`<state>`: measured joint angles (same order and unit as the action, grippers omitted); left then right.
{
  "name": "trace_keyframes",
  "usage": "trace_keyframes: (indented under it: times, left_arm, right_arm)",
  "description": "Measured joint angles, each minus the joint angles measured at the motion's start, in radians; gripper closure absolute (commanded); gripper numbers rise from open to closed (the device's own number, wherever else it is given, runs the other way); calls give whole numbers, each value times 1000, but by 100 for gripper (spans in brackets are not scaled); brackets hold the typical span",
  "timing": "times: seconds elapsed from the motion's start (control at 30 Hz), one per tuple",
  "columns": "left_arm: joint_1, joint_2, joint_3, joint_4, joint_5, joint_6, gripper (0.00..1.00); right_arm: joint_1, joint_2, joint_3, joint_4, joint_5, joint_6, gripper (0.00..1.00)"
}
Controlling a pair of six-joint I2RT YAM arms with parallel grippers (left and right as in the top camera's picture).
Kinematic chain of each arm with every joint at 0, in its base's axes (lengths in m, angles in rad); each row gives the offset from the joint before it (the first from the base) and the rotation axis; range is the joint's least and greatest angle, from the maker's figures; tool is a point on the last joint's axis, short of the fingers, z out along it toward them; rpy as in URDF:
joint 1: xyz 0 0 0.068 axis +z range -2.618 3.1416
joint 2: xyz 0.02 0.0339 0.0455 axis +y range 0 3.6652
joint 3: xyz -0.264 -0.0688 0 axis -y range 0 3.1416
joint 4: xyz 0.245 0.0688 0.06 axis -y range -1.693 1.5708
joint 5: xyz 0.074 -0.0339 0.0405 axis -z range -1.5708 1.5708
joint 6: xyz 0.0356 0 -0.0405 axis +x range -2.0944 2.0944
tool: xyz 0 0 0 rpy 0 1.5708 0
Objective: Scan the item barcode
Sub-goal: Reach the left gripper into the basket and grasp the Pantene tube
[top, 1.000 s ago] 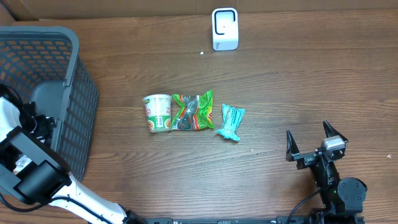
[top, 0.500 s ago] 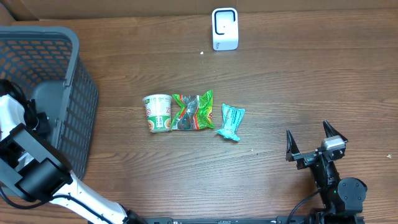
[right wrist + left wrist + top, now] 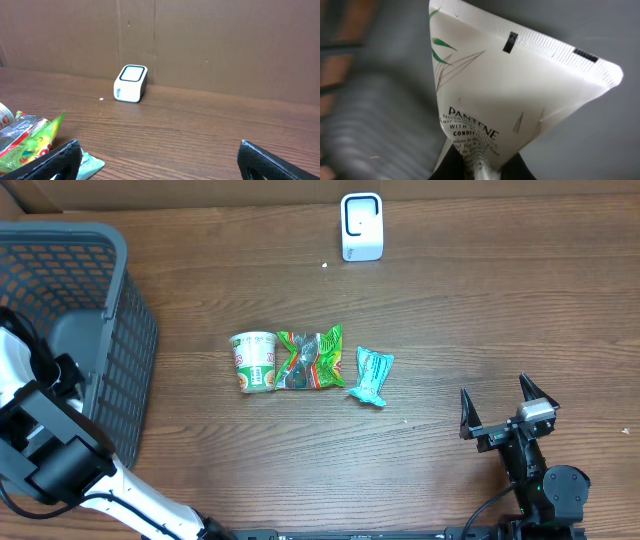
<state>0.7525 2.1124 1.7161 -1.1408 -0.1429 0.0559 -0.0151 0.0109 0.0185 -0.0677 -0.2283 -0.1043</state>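
Your left gripper (image 3: pixel 482 167) pinches a white Pantene tube (image 3: pixel 510 95), seemingly inside the basket (image 3: pixel 135 360); your right gripper (image 3: pixel 497 405) hangs wide over the tabletop (image 3: pixel 450 300).

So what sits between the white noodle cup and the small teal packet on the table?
A green foil snack bag lies between the white noodle cup and the small teal packet, touching the cup; the overhead view shows it.

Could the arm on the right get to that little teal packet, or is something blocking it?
Probably yes. On the right arm the jaws stand open and empty, and only bare table lies between them and the teal packet.
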Motion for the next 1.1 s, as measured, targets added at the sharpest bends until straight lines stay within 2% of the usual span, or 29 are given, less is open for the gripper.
trace_keyframes:
  times: [0.27,0.5,0.7,1.1]
  left_arm:
    - [-12,35,312,-190,286,-63,96]
    - [-63,31,437,-249,421,-77,96]
    - [-134,-40,438,-248,415,-80,96]
    - [-142,-399,477,-258,314,-87,96]
  right_arm:
    - [0,0,0,-1,0,0,0]
    - [0,0,0,-1,0,0,0]
    - [0,0,0,0,0,0,0]
    - [0,0,0,0,0,0,0]
